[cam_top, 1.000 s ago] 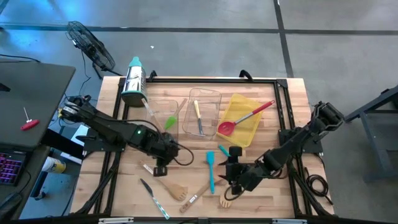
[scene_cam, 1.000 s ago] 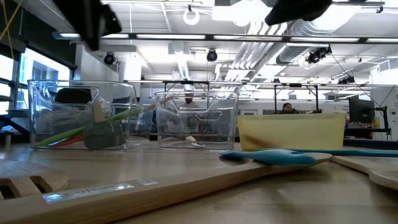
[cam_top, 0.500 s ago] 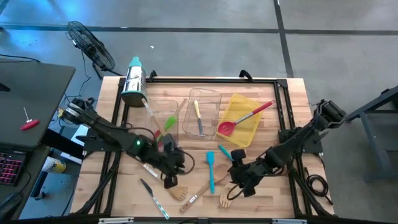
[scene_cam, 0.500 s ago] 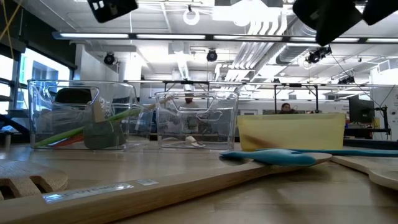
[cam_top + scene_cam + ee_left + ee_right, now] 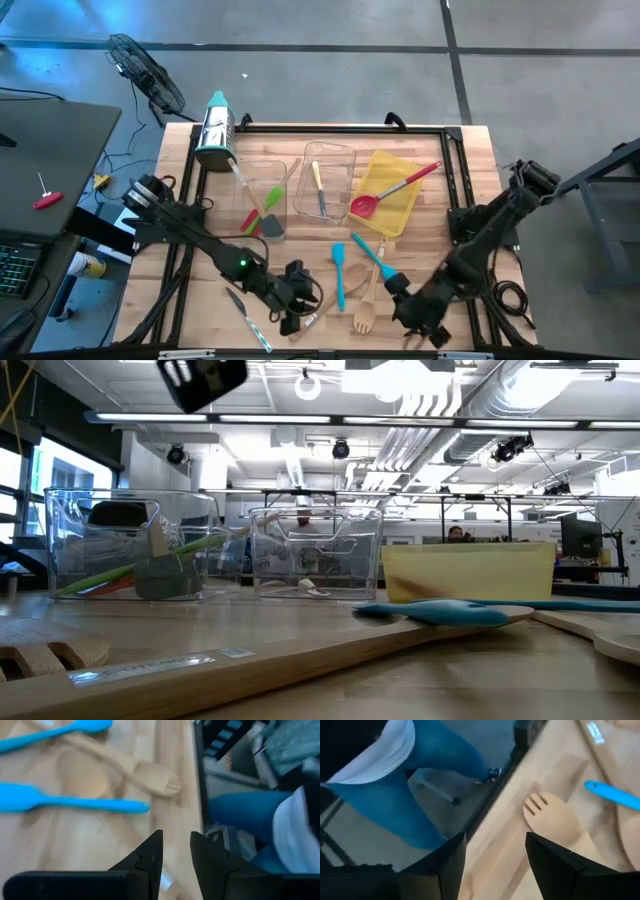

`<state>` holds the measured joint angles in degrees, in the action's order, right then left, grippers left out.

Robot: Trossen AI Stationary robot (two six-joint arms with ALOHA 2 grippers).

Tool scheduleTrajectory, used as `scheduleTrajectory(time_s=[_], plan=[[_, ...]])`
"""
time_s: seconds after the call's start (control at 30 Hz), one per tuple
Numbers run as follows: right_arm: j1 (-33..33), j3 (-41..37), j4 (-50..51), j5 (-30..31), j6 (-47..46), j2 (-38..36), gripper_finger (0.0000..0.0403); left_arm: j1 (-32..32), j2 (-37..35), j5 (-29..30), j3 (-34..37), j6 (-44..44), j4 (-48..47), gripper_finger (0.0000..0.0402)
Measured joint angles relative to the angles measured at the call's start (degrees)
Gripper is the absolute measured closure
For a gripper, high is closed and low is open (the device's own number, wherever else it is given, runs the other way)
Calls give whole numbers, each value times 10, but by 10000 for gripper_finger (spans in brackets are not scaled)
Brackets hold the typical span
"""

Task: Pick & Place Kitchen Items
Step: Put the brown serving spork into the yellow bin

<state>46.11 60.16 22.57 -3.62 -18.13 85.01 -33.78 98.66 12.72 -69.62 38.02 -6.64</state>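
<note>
No text, label, brand, number or sign can be read in any view. A wooden handle (image 5: 150, 663) lying on the desk in the low view carries pale markings, but they are too blurred to make out.

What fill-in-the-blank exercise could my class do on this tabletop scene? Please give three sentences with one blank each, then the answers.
1. The red spoon lies across the ____ bin.
2. In the left wrist view, the left gripper holds ____ between its fingers.
3. The right gripper looks down on a wooden ____ at the table's edge.

Missing words: yellow; nothing; fork
</note>
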Motion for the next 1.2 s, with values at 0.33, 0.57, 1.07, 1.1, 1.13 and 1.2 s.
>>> scheduleTrajectory(time_s=[0.33,0.57,1.07,1.1,1.13,1.2], plan=[[110,0,-51,248,37,42,209,-1,56,-1,0,28,146,306],[143,0,-129,335,112,137,209,-4,89,-3,0,43,195,306],[153,0,-255,441,227,271,209,-4,104,5,0,88,222,306],[152,0,-255,439,226,278,209,-4,104,5,0,88,223,306],[150,0,-254,438,225,284,209,-4,104,5,0,88,222,306],[146,0,-256,438,225,295,209,-4,104,5,0,88,221,306]])
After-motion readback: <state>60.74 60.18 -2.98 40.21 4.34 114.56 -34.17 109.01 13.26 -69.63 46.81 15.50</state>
